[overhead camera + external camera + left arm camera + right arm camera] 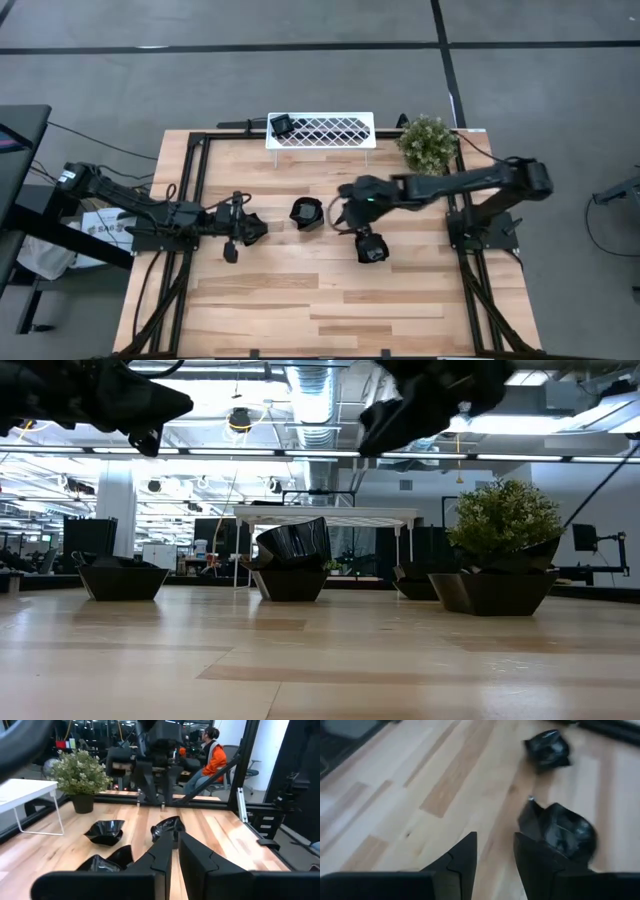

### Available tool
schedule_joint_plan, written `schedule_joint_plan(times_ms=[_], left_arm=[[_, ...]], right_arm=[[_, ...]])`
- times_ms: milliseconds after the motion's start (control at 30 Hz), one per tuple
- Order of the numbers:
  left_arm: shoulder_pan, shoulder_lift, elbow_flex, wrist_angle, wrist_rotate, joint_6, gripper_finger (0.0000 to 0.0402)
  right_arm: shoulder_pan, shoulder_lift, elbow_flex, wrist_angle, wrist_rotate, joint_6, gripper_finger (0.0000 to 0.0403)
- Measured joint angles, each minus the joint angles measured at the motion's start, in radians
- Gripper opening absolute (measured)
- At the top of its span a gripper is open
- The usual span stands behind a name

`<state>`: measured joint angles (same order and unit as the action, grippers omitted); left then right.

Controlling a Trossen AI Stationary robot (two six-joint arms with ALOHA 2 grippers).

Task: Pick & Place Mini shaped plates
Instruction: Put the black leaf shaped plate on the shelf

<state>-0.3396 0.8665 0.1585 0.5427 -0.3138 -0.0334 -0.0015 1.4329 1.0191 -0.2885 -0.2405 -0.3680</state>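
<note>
- The right gripper (pixel 345 212) hangs above the middle of the table (pixel 400 310), fingers parted with bare wood between them and nothing held; the nearest dish (pixel 560 832) lies just beside one finger, not between the two
- The left gripper (pixel 262 228) hovers over the table's left-centre, fingers nearly together with only a thin slit between them, and empty; a dark dish (pixel 107 862) sits just below and beside its tips
- The dishes look like thin, glossy black plastic: light, stiff, probably slippery on the flat faces; my guess is the raised rim is the place to pinch, one finger inside and one outside, since the angular walls give an edge to bite on; a light dish may skid or tip if nudged from the side
- Dishes sit loose at four spots on the wood: the stacked pair (pixel 306 213) in the centre, one (pixel 371 247) nearer the front, one farther back under the right arm, and the one under the left gripper; another dish (pixel 282 125) rests on the white rack (pixel 330 131) at the back edge
- A potted plant (pixel 427 142) stands beside the rack's right end, close enough to crowd a drop there; the two arms are near each other over the centre, so they could clash
- A person in an orange top (pixel 214 755) sits beyond the table, well apart
</note>
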Motion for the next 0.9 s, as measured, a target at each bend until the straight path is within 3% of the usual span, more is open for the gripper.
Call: schedule_joint_plan(times_ms=[300,500,900], left_arm=[[0.022,0.000,0.000,0.005,0.000,0.010,0.0033],[0.022,0.000,-0.001,0.005,0.000,0.010,0.0033],[0.022,0.000,-0.011,0.006,0.000,0.007,0.0033]], right_arm=[[-0.043,0.273,0.365,-0.295,-0.024,-0.214,0.0123],[-0.070,0.355,0.436,-0.299,-0.023,-0.259,0.0123],[-0.267,0.388,0.440,-0.156,-0.022,0.082,0.0119]])
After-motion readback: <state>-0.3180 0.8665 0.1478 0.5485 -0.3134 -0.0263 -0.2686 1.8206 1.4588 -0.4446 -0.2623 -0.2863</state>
